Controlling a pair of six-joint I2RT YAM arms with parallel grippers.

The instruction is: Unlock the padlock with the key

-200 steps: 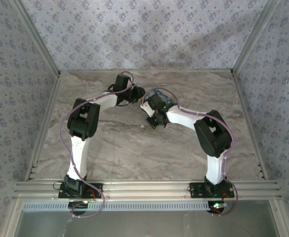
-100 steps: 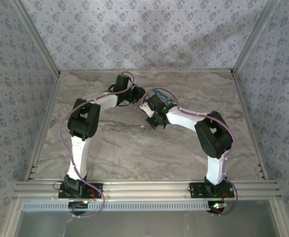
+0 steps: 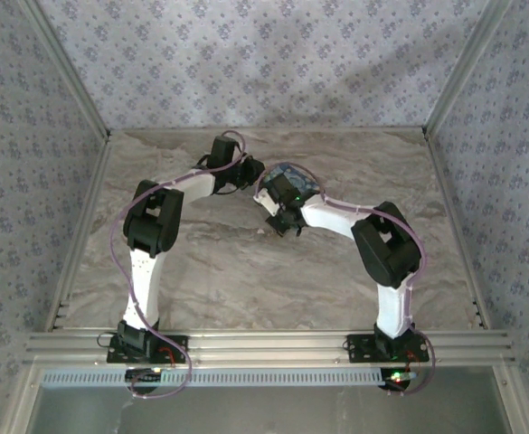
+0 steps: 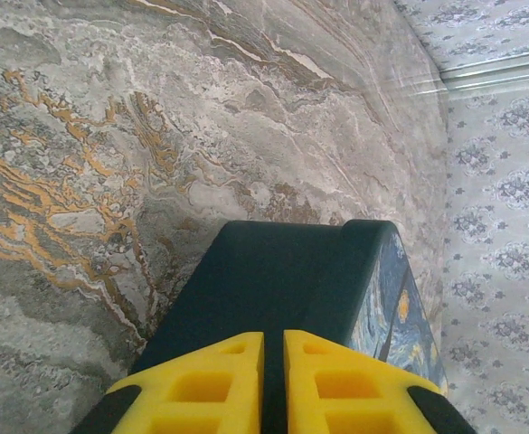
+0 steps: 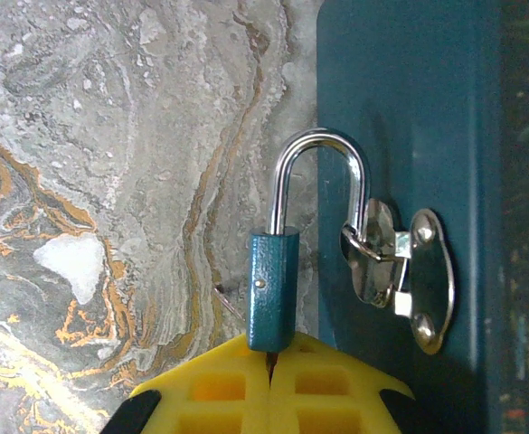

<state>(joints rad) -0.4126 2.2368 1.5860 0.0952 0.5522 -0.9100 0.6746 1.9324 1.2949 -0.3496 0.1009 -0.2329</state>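
The padlock [image 5: 273, 289] is a small blue-green body with a silver shackle [image 5: 323, 172]. The shackle is hooked through a metal hasp [image 5: 400, 262] on the dark side of a starry-print box [image 5: 409, 108]. My right gripper [image 5: 270, 363] is shut on the key [image 5: 269, 354], a thin dark sliver that meets the padlock's bottom end. My left gripper [image 4: 274, 339] sits against the box's dark side [image 4: 273, 271], its yellow fingers nearly together with nothing between them. The box's blue printed face [image 4: 400, 316] shows at the right. In the top view the box [image 3: 289, 172] lies between both wrists.
The box rests on a marble-patterned table [image 3: 219, 262], towards the back. Papered walls and aluminium rails [image 3: 83, 226] close in the left, right and back. A white patch [image 5: 70, 258] marks the tabletop left of the padlock.
The right arm's elbow has shifted slightly left. The left arm and the box stay where they were.
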